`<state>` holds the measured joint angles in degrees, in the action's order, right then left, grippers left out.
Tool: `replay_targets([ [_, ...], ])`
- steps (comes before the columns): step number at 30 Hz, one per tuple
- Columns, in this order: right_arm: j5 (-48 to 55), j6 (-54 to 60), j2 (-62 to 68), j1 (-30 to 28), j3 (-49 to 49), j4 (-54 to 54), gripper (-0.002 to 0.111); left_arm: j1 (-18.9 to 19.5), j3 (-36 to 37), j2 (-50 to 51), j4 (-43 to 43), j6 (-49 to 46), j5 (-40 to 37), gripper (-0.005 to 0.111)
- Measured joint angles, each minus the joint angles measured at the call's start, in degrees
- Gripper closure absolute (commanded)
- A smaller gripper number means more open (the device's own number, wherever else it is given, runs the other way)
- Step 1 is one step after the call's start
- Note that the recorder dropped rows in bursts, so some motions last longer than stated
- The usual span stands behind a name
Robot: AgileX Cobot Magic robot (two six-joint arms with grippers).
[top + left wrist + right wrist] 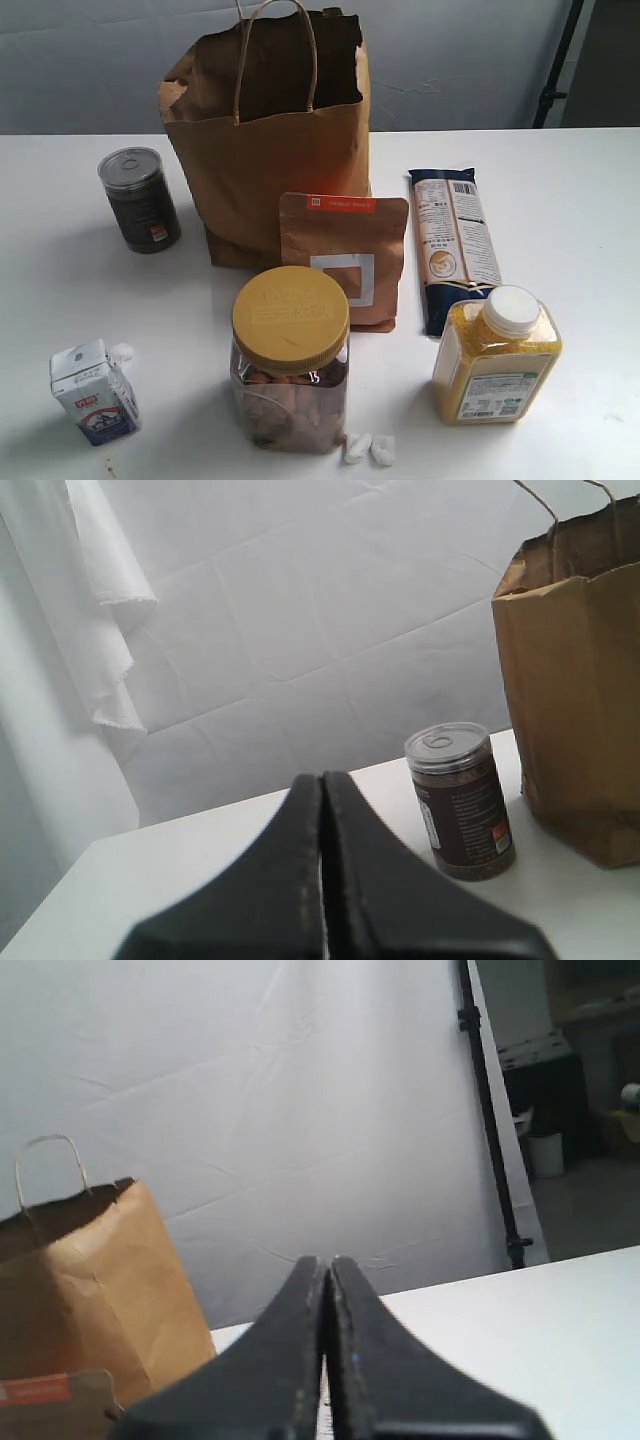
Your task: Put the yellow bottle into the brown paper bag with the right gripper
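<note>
The yellow bottle [496, 357] stands upright at the front right of the white table [580, 200], white cap on top, label facing forward. The brown paper bag [268, 140] stands open at the back centre, its loop handles up; it also shows in the left wrist view as the bag [575, 690] and in the right wrist view as the bag [80, 1280]. Neither arm appears in the exterior view. My right gripper [326, 1260] is shut with nothing in it, far from the bottle, which its camera does not show. My left gripper [321, 778] is shut and empty too.
A dark can [139, 199] stands left of the bag. A flat brown pouch [343, 258] leans in front of the bag. A noodle packet [452, 243] lies behind the bottle. A yellow-lidded nut jar [290, 358] and a small milk carton [94, 391] stand in front.
</note>
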<state>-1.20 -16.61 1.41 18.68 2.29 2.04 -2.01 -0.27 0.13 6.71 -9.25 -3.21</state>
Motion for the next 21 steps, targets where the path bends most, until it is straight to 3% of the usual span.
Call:
replay_targets([
  [4,9.1,-3.4,9.3,0.0,10.2,0.0,0.108,0.0,0.0,0.0,0.0,0.0,0.0,0.107],
  [7,21.8,1.1,19.5,1.1,21.2,0.0,0.108,0.0,0.0,0.0,0.0,0.0,0.0,0.107],
  [11,42.1,9.8,33.9,8.5,35.8,-1.2,0.108,0.0,0.0,0.0,0.0,0.0,0.0,0.107],
  [13,55.2,17.5,43.6,15.3,45.2,-1.5,0.106,0.0,0.0,0.0,0.0,0.0,0.0,0.107],
  [16,65.7,24.5,50.6,20.8,52.8,-1.6,0.092,0.0,0.0,0.0,0.0,0.0,0.0,0.107],
  [21,70.1,33.4,58.5,26.0,57.6,-3.7,0.043,0.0,0.0,0.0,0.0,0.0,0.0,0.107],
])
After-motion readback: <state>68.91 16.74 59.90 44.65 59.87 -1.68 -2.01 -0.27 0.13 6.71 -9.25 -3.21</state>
